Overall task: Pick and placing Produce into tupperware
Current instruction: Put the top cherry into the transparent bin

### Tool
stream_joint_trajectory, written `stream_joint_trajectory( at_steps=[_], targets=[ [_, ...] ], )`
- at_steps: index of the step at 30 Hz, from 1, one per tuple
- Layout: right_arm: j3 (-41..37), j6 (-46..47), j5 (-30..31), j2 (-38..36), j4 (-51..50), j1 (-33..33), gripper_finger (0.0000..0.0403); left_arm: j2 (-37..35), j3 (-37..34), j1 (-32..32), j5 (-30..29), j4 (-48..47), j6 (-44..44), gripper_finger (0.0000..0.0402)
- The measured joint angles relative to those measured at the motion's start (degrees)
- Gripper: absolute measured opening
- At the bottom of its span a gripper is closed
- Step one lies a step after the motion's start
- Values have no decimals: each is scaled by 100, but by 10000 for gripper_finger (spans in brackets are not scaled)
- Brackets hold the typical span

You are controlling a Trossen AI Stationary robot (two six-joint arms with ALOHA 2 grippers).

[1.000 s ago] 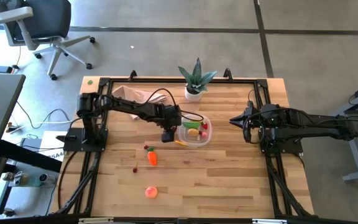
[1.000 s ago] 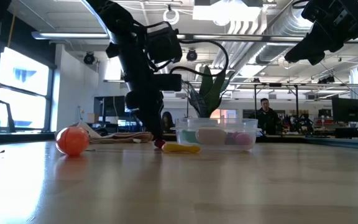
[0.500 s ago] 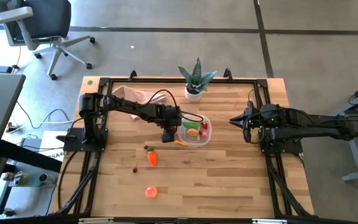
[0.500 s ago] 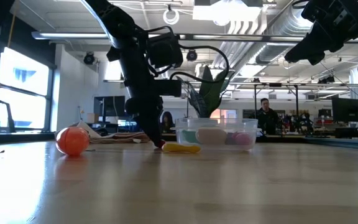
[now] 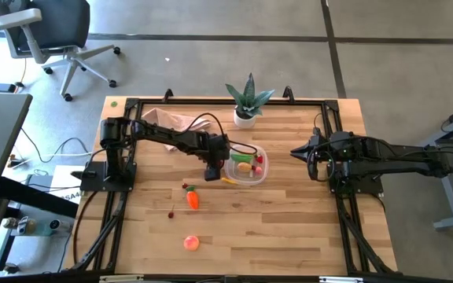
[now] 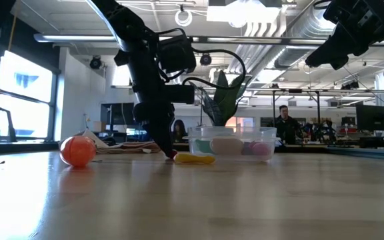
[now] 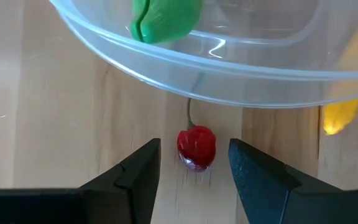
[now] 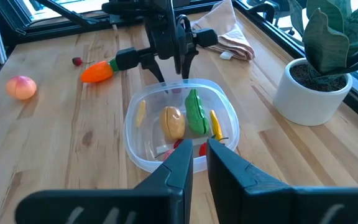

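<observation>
The clear tupperware [image 5: 264, 174] sits mid-table and holds a green pod [image 8: 196, 112], a yellow-orange piece [image 8: 173, 122] and other small produce. My left gripper [image 5: 213, 174] points steeply down just left of it, open. Its two fingers [image 7: 145, 165] stand on either side of a small red cherry [image 7: 196, 148] that lies on the wood against the tupperware's wall, with a gap on each side. A yellow strip [image 5: 228, 180] lies beside the cherry. An orange carrot [image 5: 192, 200] and a peach [image 5: 191, 243] lie nearer the front. My right gripper [image 5: 296, 152] waits raised at the right, shut and empty.
A spiky potted plant [image 5: 247, 101] stands at the far edge behind the tupperware. A beige cloth [image 5: 167, 119] lies at the far left. Two tiny dark red pieces [image 5: 185, 186] [image 5: 171, 212] rest near the carrot. Bare wood spreads across the front and right of the table.
</observation>
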Motion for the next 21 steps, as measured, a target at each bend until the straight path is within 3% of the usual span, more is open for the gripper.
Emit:
stream_joint_trajectory(
  at_steps=[12, 21],
  targets=[
    [0, 0, 1, 0, -1, 1, 35, 170, 20, 0, 38, 41, -24, 169],
    [0, 0, 1, 0, 0, 1, 35, 151, 30, 0, 21, 26, -30, 131]
  ],
)
